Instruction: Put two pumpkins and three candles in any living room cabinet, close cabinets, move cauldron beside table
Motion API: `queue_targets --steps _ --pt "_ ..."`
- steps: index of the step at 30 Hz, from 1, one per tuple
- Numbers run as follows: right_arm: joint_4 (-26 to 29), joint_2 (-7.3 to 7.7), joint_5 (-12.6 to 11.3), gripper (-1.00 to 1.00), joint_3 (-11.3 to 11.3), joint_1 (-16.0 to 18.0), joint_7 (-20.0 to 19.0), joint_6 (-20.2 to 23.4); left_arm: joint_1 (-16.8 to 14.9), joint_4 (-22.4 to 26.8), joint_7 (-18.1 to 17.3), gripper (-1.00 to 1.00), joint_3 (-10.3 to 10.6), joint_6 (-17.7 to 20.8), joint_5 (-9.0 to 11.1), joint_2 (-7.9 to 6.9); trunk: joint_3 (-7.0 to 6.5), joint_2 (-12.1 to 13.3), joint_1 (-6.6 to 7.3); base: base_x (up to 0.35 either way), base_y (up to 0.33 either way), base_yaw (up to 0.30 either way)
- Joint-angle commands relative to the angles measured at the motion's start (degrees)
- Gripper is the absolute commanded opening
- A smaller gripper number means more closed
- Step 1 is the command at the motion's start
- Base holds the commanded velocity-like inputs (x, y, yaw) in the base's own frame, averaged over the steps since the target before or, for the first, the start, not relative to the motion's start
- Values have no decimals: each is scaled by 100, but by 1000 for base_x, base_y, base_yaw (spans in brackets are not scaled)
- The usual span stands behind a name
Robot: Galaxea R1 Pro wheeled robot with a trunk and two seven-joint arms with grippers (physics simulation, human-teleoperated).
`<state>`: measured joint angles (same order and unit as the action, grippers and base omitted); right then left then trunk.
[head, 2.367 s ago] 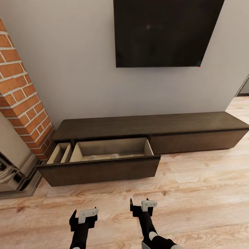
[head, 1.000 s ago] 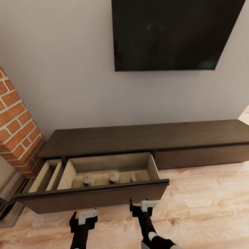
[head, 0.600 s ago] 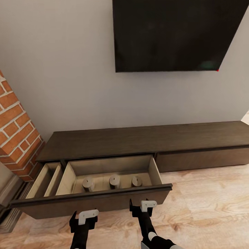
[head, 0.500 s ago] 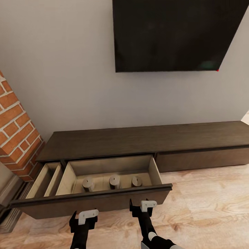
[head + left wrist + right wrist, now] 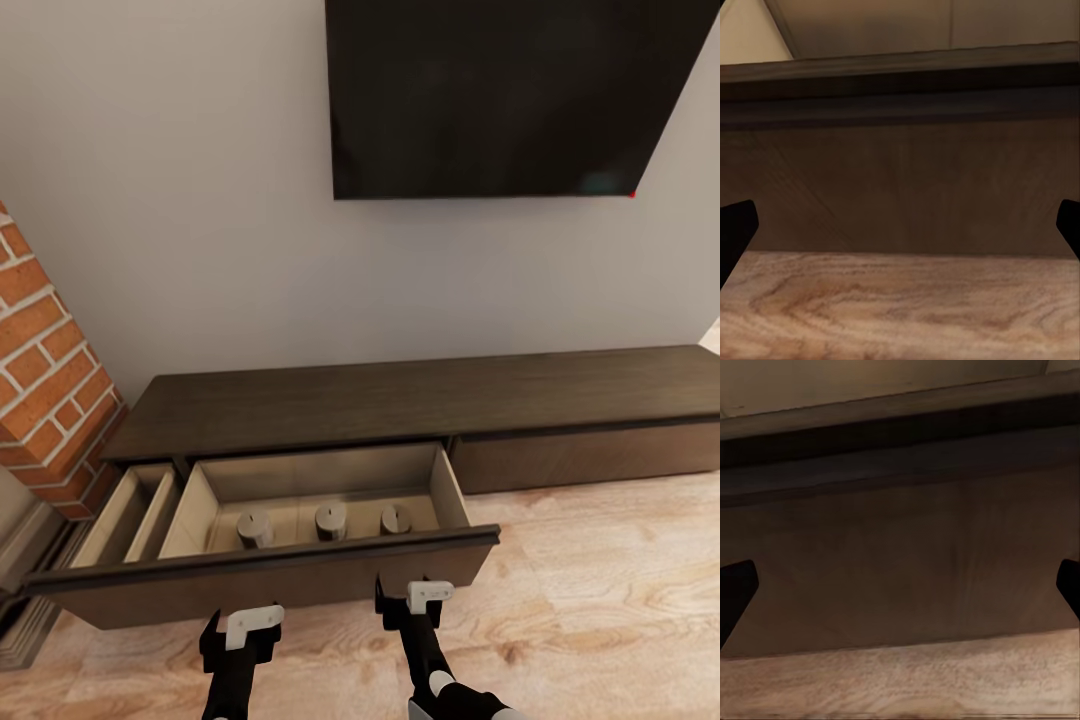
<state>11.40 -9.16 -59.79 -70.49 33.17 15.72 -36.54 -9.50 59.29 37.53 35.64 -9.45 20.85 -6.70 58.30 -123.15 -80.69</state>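
Grey wall [image 5: 200,200], wall-mounted black TV [image 5: 500,95], brick column [image 5: 45,370], wood floor [image 5: 600,600]

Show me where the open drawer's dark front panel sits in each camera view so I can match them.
Head view: the drawer front spans the lower left, just ahead of both hands.
Left wrist view: the drawer front crosses the middle, above the wood floor.
Right wrist view: it covers the middle.
Shared landmark: the panel's dark top edge.

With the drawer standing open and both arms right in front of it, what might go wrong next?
Pushing the drawer shut hard may topple the three upright candles, which stand loose in a row. Both tools, left and right, hang open near the front panel; an off-centre push could skew it. No pumpkins appear inside, so closing now may be premature.
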Motion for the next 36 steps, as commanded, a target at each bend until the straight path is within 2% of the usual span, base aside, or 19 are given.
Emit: queue_targets --steps 1,10,26,36 --pt "3 1 0 100 -52 5 48 25 -8 3 32 100 30 -39 59 -9 23 -44 -22 0 0 0" --pt "3 11 27 100 -77 5 31 110 -3 3 31 100 30 -39 59 -16 185 -405 -219 0 0 0" --pt "11 20 63 100 -79 5 27 269 1 3 40 100 30 -39 59 -13 185 -405 -219 3 0 0" --pt "11 20 64 100 -80 5 27 271 0 3 43 100 30 -30 59 -14 185 -405 -219 160 0 0"
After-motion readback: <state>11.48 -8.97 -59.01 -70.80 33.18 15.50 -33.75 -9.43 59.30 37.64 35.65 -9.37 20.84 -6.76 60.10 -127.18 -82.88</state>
